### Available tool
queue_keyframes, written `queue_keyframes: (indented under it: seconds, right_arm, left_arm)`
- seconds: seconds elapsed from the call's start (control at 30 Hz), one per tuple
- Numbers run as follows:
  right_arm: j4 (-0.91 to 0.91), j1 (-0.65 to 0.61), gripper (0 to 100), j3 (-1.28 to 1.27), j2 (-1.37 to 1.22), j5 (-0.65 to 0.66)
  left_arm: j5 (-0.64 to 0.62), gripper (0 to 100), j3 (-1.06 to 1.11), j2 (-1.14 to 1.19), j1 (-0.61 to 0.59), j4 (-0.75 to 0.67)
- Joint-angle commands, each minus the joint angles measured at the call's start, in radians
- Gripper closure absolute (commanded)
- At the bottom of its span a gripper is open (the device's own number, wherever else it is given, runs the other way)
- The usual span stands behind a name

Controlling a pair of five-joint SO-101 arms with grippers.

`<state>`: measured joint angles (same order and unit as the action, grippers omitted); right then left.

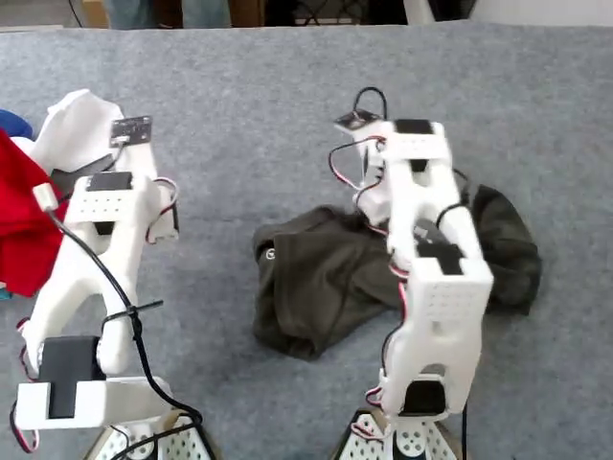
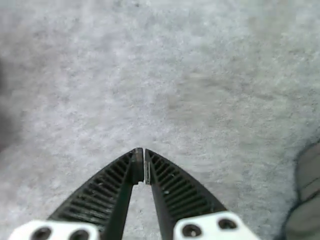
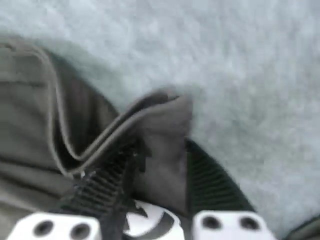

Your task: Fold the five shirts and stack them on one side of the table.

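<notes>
Red shirt (image 1: pixel 19 225) bunched at the far left table edge, white shirt (image 1: pixel 81 125) crumpled just behind it, both beside the left arm. Left gripper (image 2: pixel 144 162) closed on nothing, tips meeting over the bare grey felt table (image 2: pixel 200 75). Dark olive shirt (image 1: pixel 321 278) lies rumpled mid-table further right; right gripper (image 3: pixel 160 150) closing on a raised fold of its edge.

Left hand (image 2: pixel 144 154) closed, right hand (image 3: pixel 162 150) still closing
</notes>
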<state>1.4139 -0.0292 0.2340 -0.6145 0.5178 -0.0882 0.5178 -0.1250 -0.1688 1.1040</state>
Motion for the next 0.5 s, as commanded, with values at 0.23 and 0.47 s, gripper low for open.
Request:
queue_keyframes:
  seconds: [0.23, 0.47]
  right_arm:
    - [0.077, -0.250, 98.5, 0.355, -0.005, 0.000]
    - [-0.017, -0.485, 98.5, 0.662, -0.045, 0.000]
  left_arm:
    - [0.086, 96, -0.019, -0.040, -0.303, 0.064]
    - [0.126, 96, -0.024, -0.040, -0.473, 0.064]
